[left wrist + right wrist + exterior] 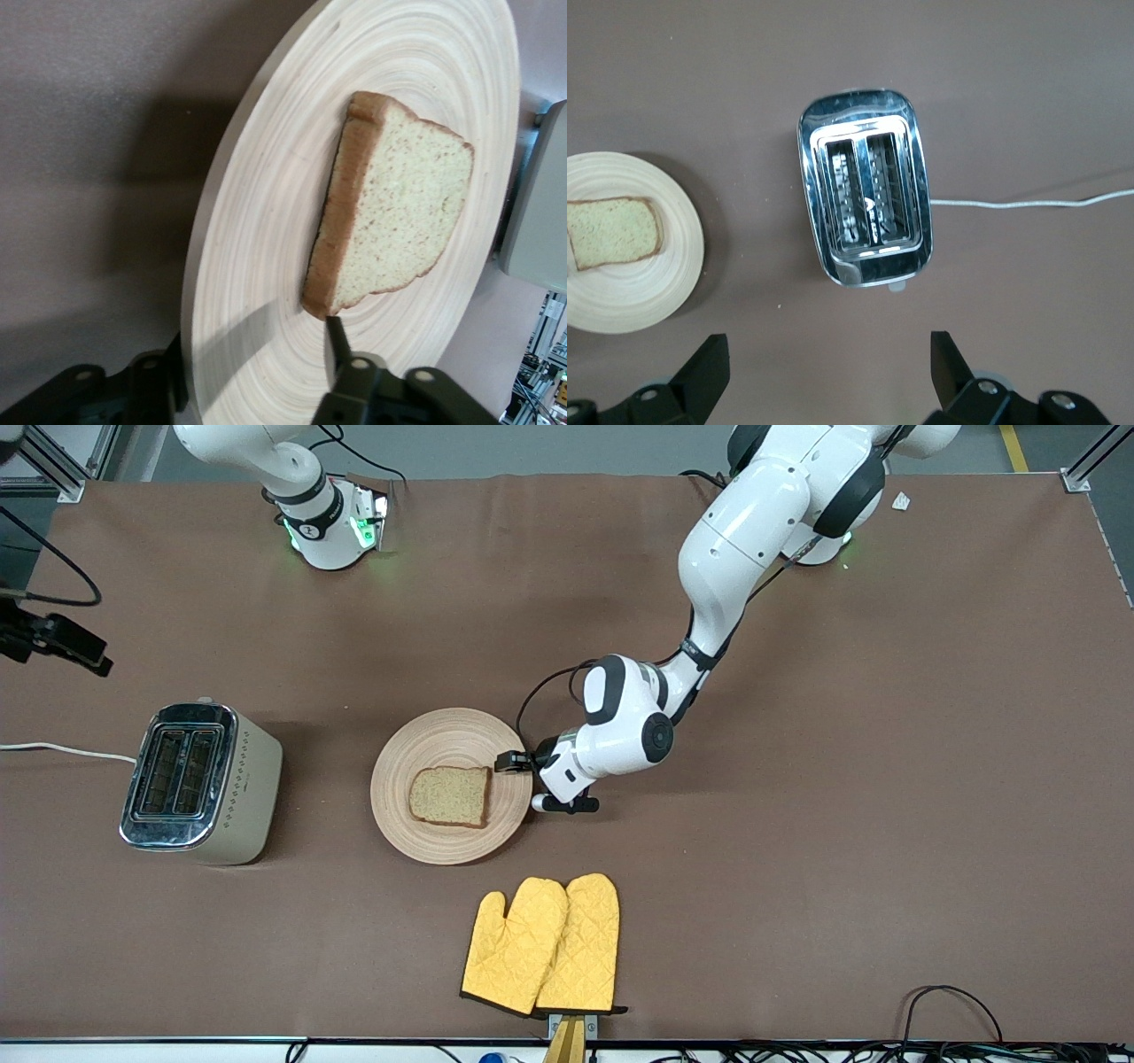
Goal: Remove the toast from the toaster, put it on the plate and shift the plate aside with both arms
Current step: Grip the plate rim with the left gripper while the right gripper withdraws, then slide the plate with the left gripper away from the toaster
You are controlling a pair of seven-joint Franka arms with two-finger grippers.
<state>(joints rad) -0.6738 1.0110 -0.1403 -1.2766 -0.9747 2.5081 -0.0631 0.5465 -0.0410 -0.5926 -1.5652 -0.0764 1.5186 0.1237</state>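
Lying nearest the front camera, at the table edge: a pair of yellow oven mitts [542, 946], overlapping side by side.

Sitting farther back, mid-table: the wooden plate [443, 740], flat on the brown table cover [842, 824], carrying the toast [450, 795] flat on its middle part, slightly toward the camera side.

Reaching low at the plate's rim on the left arm's end: the left gripper [518, 762], fingers parted and straddling the rim, one finger [337, 341] lying over the plate's top surface just short of the toast's crust, the other down beside the plate's edge; not yet clamped on the wood.

Standing toward the right arm's end, well apart from the plate: a beige two-slot toaster [199, 782], both slots empty, white cord trailing off the table edge.

Hanging high over the toaster: the right gripper [828, 372], fingers spread wide and holding nothing, arm still moving.
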